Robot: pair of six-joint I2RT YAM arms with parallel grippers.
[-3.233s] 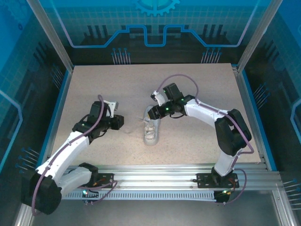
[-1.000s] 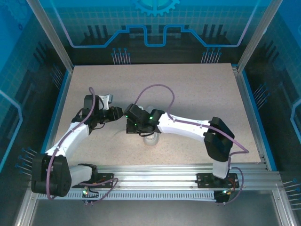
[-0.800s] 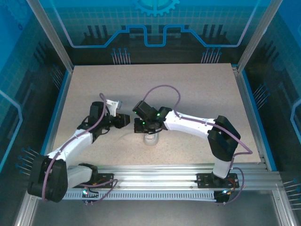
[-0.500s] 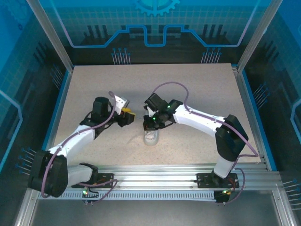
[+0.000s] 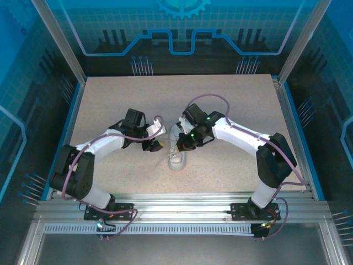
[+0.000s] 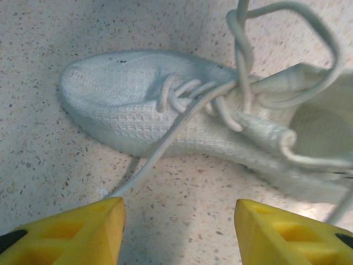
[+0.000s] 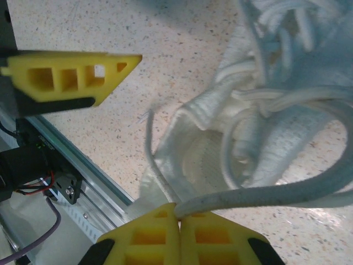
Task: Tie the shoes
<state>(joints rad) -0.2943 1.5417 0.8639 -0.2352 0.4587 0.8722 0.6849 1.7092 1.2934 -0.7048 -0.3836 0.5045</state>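
From above, the shoe (image 5: 176,156) sits on the desk (image 5: 231,105), between the left fingers (image 5: 156,146) and the right fingers (image 5: 184,144).

In the left wrist view, the left fingers (image 6: 71,234) stand apart and hold nothing. The shoe (image 6: 127,105) lies just ahead of them.

In the right wrist view, the right fingers (image 7: 149,237) are squeezed together on a white lace (image 7: 265,192).

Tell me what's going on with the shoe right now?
Two arms are tying a white sneaker. The right end effector is shut on a lace drawn from it. The left end effector is open beside the sneaker, holding nothing. The lace strands are twisted together, with no bow yet.
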